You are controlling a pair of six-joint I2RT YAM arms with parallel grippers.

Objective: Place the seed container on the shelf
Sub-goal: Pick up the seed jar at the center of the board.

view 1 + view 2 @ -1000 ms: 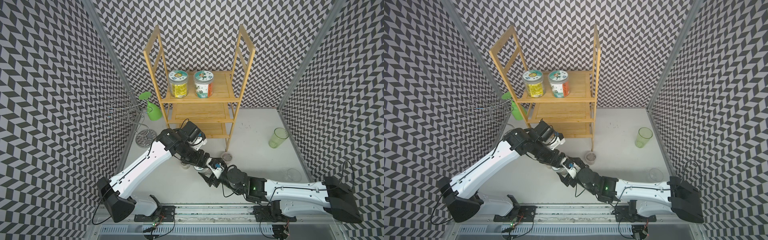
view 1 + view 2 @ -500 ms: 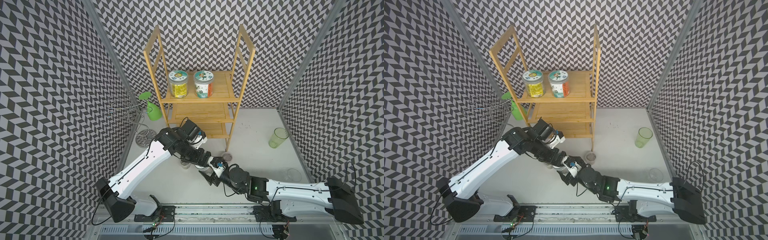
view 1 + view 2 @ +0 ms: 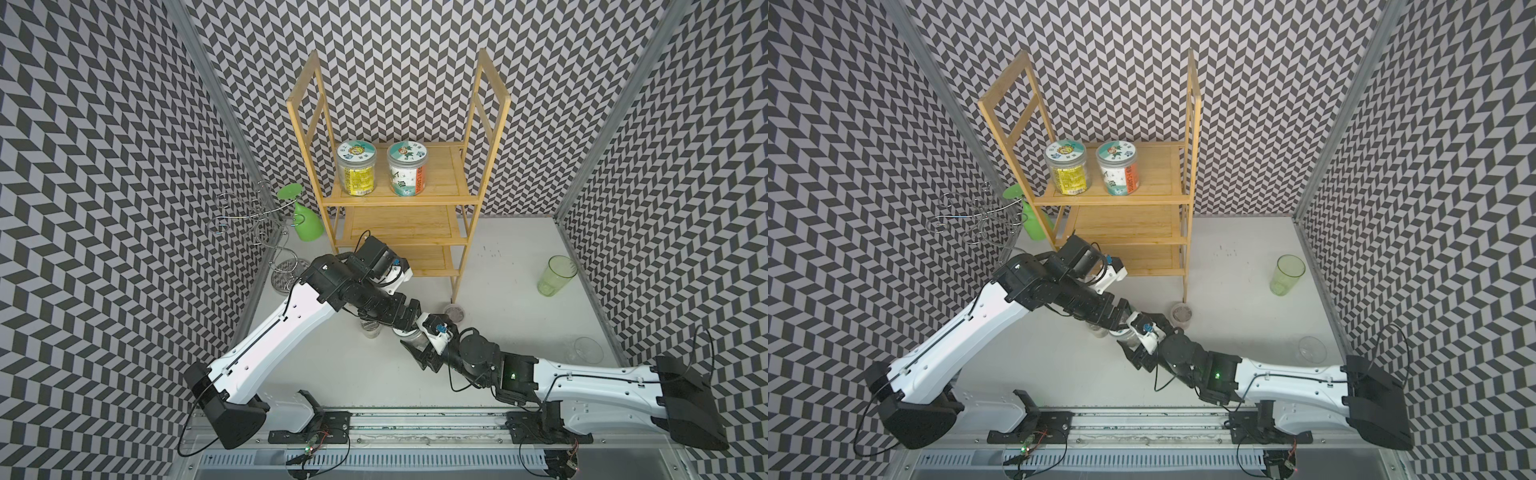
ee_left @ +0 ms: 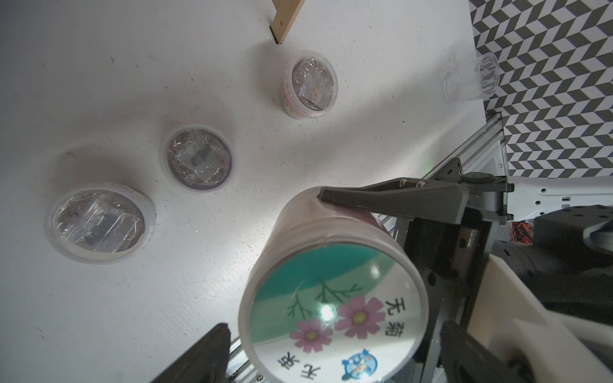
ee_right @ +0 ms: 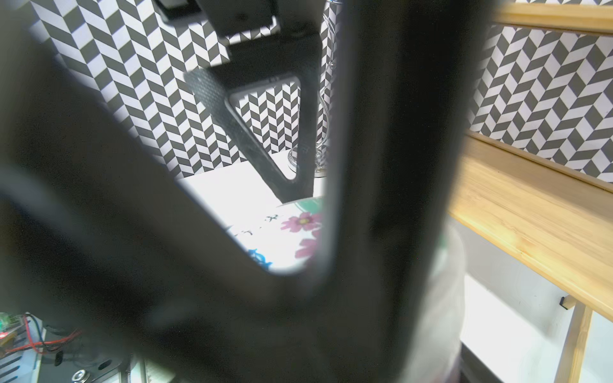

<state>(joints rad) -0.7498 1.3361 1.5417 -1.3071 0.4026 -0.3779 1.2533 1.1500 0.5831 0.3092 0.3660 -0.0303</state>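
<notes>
While pinched at its wall by the right gripper (image 3: 411,341), the seed container (image 4: 331,291) hangs tilted in front of the shelf (image 3: 399,200), not on any tier, lid end toward the left gripper (image 4: 333,331). It appears clear of the table (image 3: 519,249).
Item: clear plastic jar, round lid w/ teal band, pink flowers, Chinese chars.
R fingers (image 4: 391,199): one lies flat along the jar wall, partner hidden behind the jar; clamped onto it.
L fingers (image 4: 205,358): spread wide, one each side of the lid rim, slim gap both sides, no contact seen.
Adj. items, table below the jar: 3 small tubs (image 4: 198,159), dark contents, sachet under each clear lid. One sits just beside the shelf's front leg.
Shelf, top tier: yellow-label jar (image 3: 355,170) & orange-label jar (image 3: 407,170), upright, side by side.
Table, right side: green tumbler (image 3: 555,276), upright; clear cup (image 3: 584,351) nearer the front.
Left of shelf: wire stand (image 3: 257,220) w/ green goblet (image 3: 305,220) hung upside down.
</notes>
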